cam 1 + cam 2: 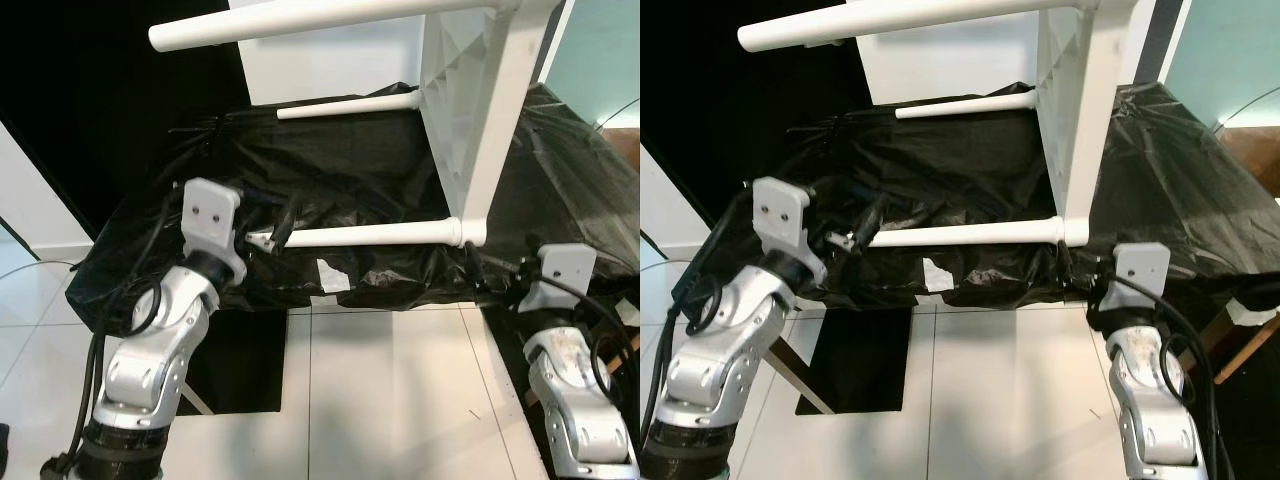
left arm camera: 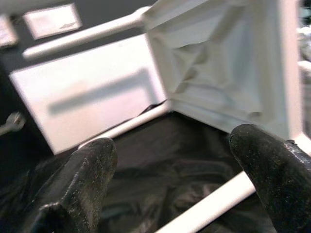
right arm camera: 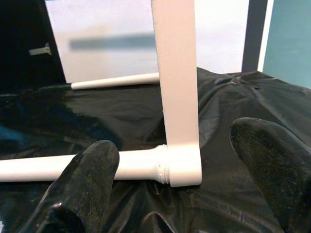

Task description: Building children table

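A white children's table (image 1: 480,110) lies on its side on a surface draped in black plastic sheet (image 1: 350,170). Its legs point to my left: the lowest leg (image 1: 370,235) lies along the sheet, another (image 1: 345,105) sits farther back, and one (image 1: 300,22) is high up. My left gripper (image 1: 280,230) is open at the free end of the lowest leg, its fingers (image 2: 87,179) apart with nothing gripped. My right gripper (image 1: 1080,275) is open just in front of the table's lower corner (image 3: 180,165), where that leg joins.
A white panel (image 1: 330,60) stands behind the table. White tiled floor (image 1: 380,390) lies in front, with a black mat (image 1: 240,360) under the left side. A wooden edge (image 1: 1240,350) shows at the far right. Cables hang along both arms.
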Controlling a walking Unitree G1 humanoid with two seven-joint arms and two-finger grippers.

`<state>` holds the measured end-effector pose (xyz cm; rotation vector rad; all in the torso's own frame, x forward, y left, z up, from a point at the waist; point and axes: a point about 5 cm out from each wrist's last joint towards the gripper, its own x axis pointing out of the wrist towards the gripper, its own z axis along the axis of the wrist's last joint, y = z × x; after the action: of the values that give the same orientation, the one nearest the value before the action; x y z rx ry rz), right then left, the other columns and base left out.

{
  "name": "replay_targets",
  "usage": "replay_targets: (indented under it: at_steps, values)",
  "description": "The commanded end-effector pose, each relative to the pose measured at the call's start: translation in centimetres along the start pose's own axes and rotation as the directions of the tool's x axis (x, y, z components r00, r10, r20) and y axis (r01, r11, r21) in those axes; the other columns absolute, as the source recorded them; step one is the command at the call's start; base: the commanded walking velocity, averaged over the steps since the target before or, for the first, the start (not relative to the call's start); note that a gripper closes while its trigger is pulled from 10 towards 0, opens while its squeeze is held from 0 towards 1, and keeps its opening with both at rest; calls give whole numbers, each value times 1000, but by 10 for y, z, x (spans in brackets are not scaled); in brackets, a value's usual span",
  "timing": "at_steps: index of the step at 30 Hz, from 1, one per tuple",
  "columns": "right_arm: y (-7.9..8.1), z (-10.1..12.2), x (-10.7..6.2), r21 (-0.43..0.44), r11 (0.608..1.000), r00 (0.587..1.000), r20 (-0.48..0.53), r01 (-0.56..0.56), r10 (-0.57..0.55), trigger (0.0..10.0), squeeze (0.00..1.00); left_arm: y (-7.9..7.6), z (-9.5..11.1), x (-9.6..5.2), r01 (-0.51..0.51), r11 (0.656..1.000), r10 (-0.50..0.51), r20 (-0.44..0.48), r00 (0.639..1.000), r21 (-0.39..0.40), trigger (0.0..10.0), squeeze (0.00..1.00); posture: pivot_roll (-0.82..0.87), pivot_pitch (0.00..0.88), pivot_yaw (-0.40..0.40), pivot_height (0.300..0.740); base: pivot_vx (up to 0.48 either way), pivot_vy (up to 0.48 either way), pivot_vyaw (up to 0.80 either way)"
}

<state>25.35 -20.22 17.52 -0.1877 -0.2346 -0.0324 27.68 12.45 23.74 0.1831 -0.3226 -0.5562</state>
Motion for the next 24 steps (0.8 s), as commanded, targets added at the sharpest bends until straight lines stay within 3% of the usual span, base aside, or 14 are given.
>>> replay_targets:
  at_steps: [1,4,6,8,11,14,17,19,21,23,24]
  values:
    - [-1,1,3,4,1000,1000,6,-1,1,10000,0,-1,-3,2,25,999,-25,-11,1000,24,10000,0,-64,0,93,740,0,0,0]
    - [-1,3,4,14,1000,1000,12,1,-1,10000,0,-4,-7,4,54,998,-54,-14,998,22,10000,0,-64,0,88,740,0,0,0]
    - [1,6,1,35,999,1000,28,1,-2,10000,0,-9,-15,3,83,995,-84,-15,996,-60,10000,0,-65,0,76,740,0,0,0]
    - [1,8,-3,32,999,999,43,20,-21,10000,0,-12,-19,2,102,991,-105,-28,994,-86,10000,0,-67,0,74,740,0,0,0]
    - [-6,7,-19,21,992,991,27,128,-128,10000,0,-15,-22,-2,123,986,-128,-47,991,-110,10000,0,-83,0,88,740,0,0,0]
    - [-9,0,-26,17,986,986,-14,169,-168,10000,0,-8,-20,-2,106,992,-109,-43,993,-69,10000,0,-92,0,101,740,0,0,0]
    - [-13,-10,-29,-11,984,983,-48,177,-177,10000,0,13,-7,6,50,984,-48,-20,999,172,10000,0,-108,0,132,740,0,0,0]
    - [-13,-12,-21,-16,989,988,-46,147,-148,10000,0,28,2,15,20,969,-24,11,1000,247,10000,0,-109,0,132,740,0,0,0]
    - [-11,-11,-15,10,993,992,-43,119,-118,10000,0,30,-6,17,26,971,-23,-16,1000,236,10000,0,-108,0,132,740,0,0,0]
    - [-6,-7,-6,34,997,997,-19,72,-71,10000,0,24,-23,15,36,992,-30,-54,998,123,10000,0,-111,0,132,740,0,0,0]
    - [-6,-7,-6,34,997,997,-19,72,-71,10000,0,24,-23,15,36,992,-30,-54,998,123,10000,0,-111,0,132,740,0,0,0]
